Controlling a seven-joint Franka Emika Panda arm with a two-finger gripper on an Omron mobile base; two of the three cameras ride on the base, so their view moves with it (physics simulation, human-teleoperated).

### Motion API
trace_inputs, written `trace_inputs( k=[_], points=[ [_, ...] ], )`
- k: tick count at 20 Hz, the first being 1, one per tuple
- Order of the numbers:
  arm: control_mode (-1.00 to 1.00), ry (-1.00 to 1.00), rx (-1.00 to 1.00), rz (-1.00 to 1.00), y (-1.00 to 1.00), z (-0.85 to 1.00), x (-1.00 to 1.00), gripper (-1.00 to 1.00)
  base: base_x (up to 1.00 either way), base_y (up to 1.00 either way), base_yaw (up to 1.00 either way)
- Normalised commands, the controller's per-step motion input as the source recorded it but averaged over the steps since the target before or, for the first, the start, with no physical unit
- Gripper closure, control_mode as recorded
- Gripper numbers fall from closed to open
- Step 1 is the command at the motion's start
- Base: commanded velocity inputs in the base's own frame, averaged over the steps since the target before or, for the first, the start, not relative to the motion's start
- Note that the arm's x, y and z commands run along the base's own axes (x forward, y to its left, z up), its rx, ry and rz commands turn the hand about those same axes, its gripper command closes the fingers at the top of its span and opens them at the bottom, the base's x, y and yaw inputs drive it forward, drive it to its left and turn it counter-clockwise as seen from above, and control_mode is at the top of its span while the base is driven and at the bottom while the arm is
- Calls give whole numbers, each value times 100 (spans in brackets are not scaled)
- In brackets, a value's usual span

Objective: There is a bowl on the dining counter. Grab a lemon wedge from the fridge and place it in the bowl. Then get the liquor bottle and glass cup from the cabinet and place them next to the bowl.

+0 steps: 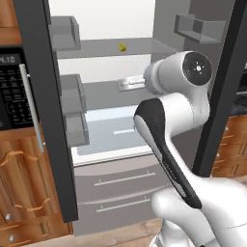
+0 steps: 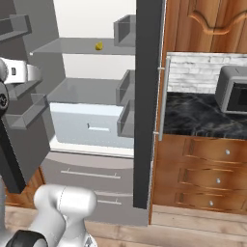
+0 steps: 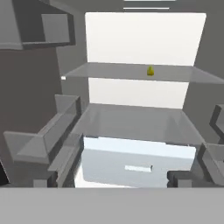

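Note:
The fridge (image 1: 111,181) stands with both doors swung open, its light-grey shelves and door bins showing. The lemon wedge (image 1: 122,47) (image 2: 98,46) (image 3: 150,71) is a small yellow piece lying on the upper glass shelf, toward the back. My gripper (image 1: 126,83) (image 3: 113,181) is open with nothing between its fingers. It hovers in front of the fridge at the height of the middle shelf, below the wedge and well short of it. The bowl, the dining counter, the liquor bottle and the glass cup are out of view.
The dark door edges (image 1: 43,96) (image 2: 147,96) flank the opening, with grey bins on their inner sides. A black microwave (image 1: 12,91) sits left of the fridge. To the right are a black marble worktop (image 2: 193,113), a grey appliance (image 2: 231,91) and knobbed wooden drawers (image 2: 207,169).

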Motion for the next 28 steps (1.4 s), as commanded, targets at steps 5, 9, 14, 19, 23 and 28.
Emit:
trace_inputs(
  k=[5, 9, 14, 19, 23, 28],
  points=[
    [-100, 6, -13, -19, -94, 0, -18, -100, 0, 0, 0],
    [-100, 24, 4, -1, -27, 0, -24, -100, 0, 0, 0],
    [-100, 24, 9, 0, -4, 0, -57, -100, 0, 0, 0],
    [-100, 13, 0, 0, 0, -12, -44, -100, 0, 0, 0],
    [-100, 0, 0, -3, -1, 0, -16, -100, 0, 0, 0],
    [100, 0, 0, -1, 0, 0, 0, -100, 14, 12, -1]
  ],
)
